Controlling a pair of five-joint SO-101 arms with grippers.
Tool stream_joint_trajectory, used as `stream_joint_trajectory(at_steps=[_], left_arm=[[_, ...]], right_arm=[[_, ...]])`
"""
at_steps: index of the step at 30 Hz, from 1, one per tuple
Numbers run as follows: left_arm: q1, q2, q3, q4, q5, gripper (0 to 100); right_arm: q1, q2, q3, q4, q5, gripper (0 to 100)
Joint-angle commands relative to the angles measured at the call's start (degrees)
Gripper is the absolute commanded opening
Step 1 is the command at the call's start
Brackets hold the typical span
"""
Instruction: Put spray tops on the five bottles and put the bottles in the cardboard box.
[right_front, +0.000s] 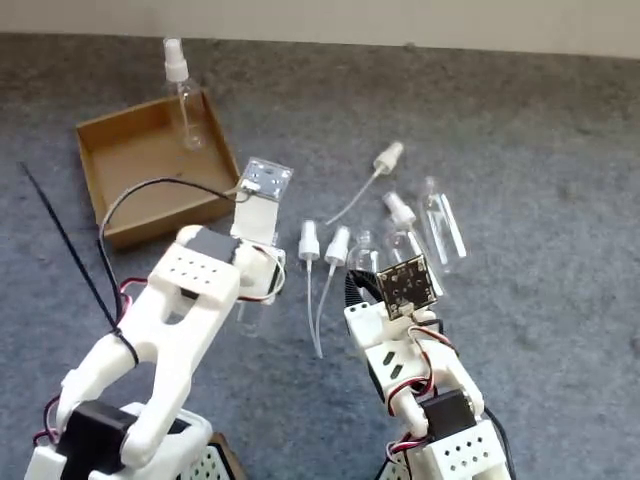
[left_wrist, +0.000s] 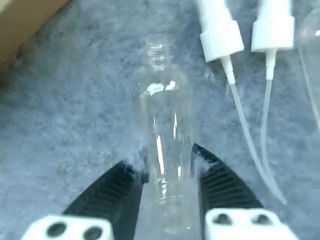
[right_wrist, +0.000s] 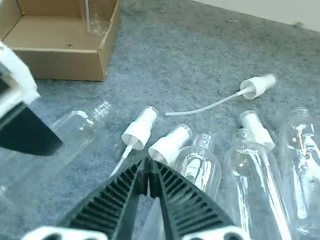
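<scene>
A clear topless bottle lies on the grey carpet, and my left gripper is shut on its lower body, one black finger on each side. From above, that bottle pokes out under the left gripper. My right gripper is shut on nothing and sits just short of two white spray tops. Past it lie three more topless bottles. The cardboard box holds one upright bottle with a spray top.
Two further spray tops lie loose, one with its tube stretched toward the middle, one by the bottles at right. A black cable crosses the carpet at left. The box wall is close to the left gripper.
</scene>
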Motion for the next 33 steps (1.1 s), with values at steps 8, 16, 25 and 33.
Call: stream_joint_trajectory(at_steps=[8, 16, 25, 33], left_arm=[[-6.46, 0.4, -0.13, -0.44, -9.58, 12], [-6.55, 0.48, 0.04, -0.7, -9.49, 34], [-6.2, 7.08, -4.09, -0.79, -9.41, 34], [-6.11, 18.59, -11.91, -0.79, -9.49, 34]], right_arm=[[0.57, -0.57, 5.93, 0.22, 0.35, 0.4], [0.57, -0.48, 5.93, 0.22, 0.35, 0.4], [0.57, -0.48, 5.93, 0.22, 0.35, 0.4], [0.57, -0.4, 5.93, 0.22, 0.35, 0.4]])
